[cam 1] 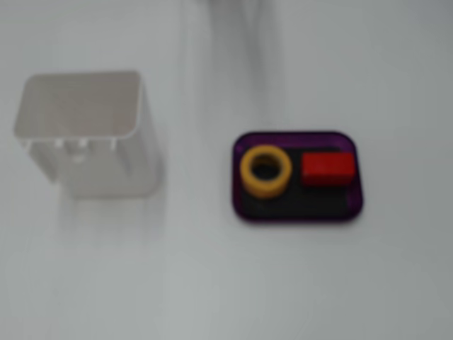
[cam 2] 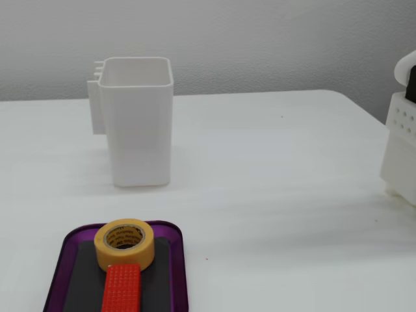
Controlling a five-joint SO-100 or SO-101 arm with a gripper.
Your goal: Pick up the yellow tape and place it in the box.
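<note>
The yellow tape (cam 1: 265, 171) (cam 2: 125, 244) lies flat inside the box (cam 1: 296, 212) (cam 2: 177, 273), a shallow purple tray with rounded corners, a glossy raised rim and a matte black floor. The roll is a thick ring, smooth and waxy on its outer band, with a brownish printed core visible around its round hole in the low fixed view. In the fixed view from above, which is out of focus, the tape sits in the left half of the tray and a red block (cam 1: 328, 168) (cam 2: 121, 287) fills the right half; the two lie just beside each other. In the low fixed view the block is a rectangular bar with a finely ribbed top, and one short end touches or nearly touches the roll. Well apart from the tray stands a tall white container (cam 1: 85, 131) (cam 2: 138, 120) of smooth plastic, open at the top, with rounded edges and small ribbed tabs along one side. Everything rests on a plain white table (cam 1: 212, 283) (cam 2: 279, 195). No gripper shows in either view, so I cannot tell how its fingers stand.
</note>
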